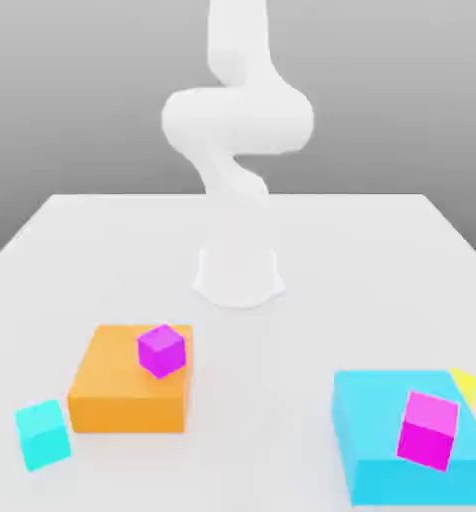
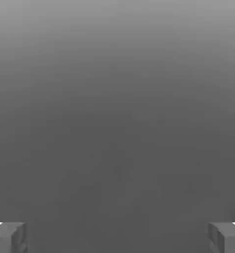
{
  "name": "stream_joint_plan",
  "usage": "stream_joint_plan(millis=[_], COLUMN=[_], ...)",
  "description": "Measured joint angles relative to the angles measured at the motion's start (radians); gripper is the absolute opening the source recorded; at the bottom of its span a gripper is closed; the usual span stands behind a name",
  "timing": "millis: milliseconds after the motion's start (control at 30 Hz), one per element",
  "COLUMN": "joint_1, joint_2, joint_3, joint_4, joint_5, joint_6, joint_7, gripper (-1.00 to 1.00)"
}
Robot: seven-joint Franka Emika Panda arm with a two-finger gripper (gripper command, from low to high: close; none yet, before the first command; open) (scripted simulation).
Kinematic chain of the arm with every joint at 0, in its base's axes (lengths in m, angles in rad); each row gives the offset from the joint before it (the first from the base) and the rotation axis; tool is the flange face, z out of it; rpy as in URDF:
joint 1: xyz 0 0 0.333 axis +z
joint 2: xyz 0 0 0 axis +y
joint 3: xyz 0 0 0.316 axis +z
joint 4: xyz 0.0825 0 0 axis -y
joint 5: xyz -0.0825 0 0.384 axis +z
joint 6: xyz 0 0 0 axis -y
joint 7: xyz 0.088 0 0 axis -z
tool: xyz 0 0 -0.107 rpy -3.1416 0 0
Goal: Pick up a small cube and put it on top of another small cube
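Rising from its base at the far middle of the desk, the arm curls overhead, jaws spread wide with nothing between them. The yellow cube sits behind the big cyan block; the pink cube rests atop that block.

The small bright yellow cube shows just 1 corner, the rest hidden behind the big cyan block, whose lower edge the exterior view shows in full. The white robot arm runs off the top. In the hand view, both grey fingertips are cut off.
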Motion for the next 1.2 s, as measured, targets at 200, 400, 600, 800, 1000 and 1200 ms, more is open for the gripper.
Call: stream_joint_plan(millis=[200,400,600,800,1000,1200], joint_1=[0.174,0.325,0.451,0.547,0.64,0.692], joint_2=[0.159,0.314,0.47,0.622,0.768,0.905], joint_3=[-0.05,-0.078,-0.078,-0.047,-0.006,0.022], joint_4=[-0.04,-0.078,-0.116,-0.154,-0.195,-0.238], joint_5=[0.054,0.112,0.165,0.194,0.16,0.031], joint_6=[0.069,0.136,0.202,0.27,0.345,0.423], joint_7=[-0.279,-0.554,-0.826,-1.08,-1.289,-1.43], gripper=[0.0,0.0,0.0,0.0,0.0,0.0])
